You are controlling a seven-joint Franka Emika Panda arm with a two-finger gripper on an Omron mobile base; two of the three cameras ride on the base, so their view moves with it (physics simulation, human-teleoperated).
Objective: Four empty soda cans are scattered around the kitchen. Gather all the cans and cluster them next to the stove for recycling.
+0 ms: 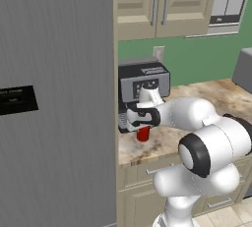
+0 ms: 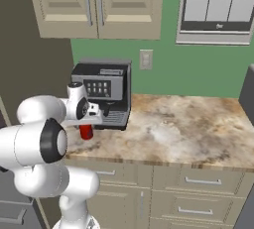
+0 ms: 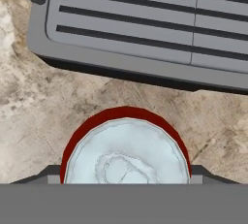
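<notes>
Tan marbled counter [image 2: 198, 129] under beige cabinets [image 2: 99, 5], green wall [image 2: 163, 74].

You've got a red soda can [image 3: 126, 148] with a silver-white top, tan marbled counter [image 2: 188, 129], grey-and-black coffee machine [image 2: 104, 91], green wall [image 2: 198, 69], beige cabinets [image 2: 94, 5].

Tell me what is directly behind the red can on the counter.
Behind the soda can stands the coffee machine, its slotted grey drip tray nearest. The gripper above covers the can's top in both base views.
</notes>
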